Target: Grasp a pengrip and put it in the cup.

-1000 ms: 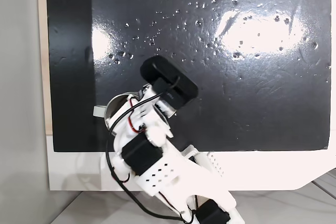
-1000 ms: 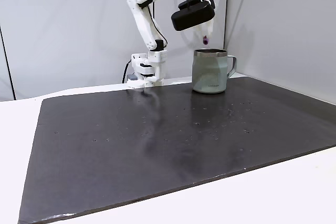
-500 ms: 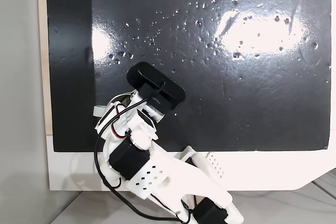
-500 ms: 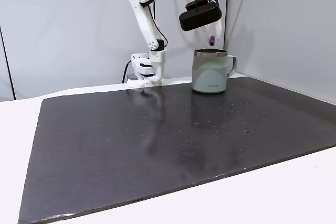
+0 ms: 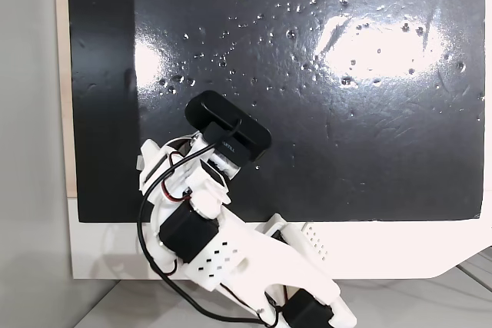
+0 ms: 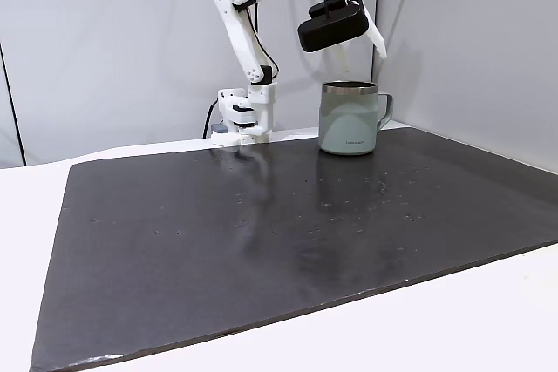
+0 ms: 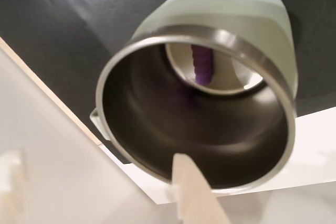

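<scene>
The steel cup (image 6: 350,119) with its pale side handle stands at the far right end of the black mat. In the wrist view I look straight down into the cup (image 7: 157,114), and the purple pengrip (image 7: 202,64) lies on its bottom. My gripper (image 6: 358,48) hangs just above the cup's rim, open, with nothing between its white fingers (image 6: 377,37). One finger (image 7: 191,195) juts in from the bottom of the wrist view. In the fixed view from above, my arm (image 5: 207,220) covers the cup.
A black webcam (image 6: 331,25) rides on my wrist, also seen as the webcam (image 5: 227,126) from above. The black mat (image 6: 261,233) spreads toward the camera. A grey wall panel (image 6: 471,41) stands close behind the cup, and my base (image 6: 246,115) sits to its left.
My gripper, already over the cup's mouth, opened. The purple pengrip that hung from the fingers has dropped into the cup.
</scene>
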Robot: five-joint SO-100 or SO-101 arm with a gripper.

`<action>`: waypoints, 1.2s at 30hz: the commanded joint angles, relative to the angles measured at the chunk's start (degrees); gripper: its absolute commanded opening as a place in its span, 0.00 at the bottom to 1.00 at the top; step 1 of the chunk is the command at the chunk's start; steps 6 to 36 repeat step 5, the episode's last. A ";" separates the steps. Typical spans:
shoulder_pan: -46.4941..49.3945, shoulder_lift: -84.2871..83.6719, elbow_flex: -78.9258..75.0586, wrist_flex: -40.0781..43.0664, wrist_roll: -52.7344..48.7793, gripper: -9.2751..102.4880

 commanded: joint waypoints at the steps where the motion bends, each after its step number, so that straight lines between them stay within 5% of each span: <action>1: -0.44 0.44 -2.90 1.05 -0.26 0.38; 36: -0.44 0.62 -2.72 1.14 -0.44 0.38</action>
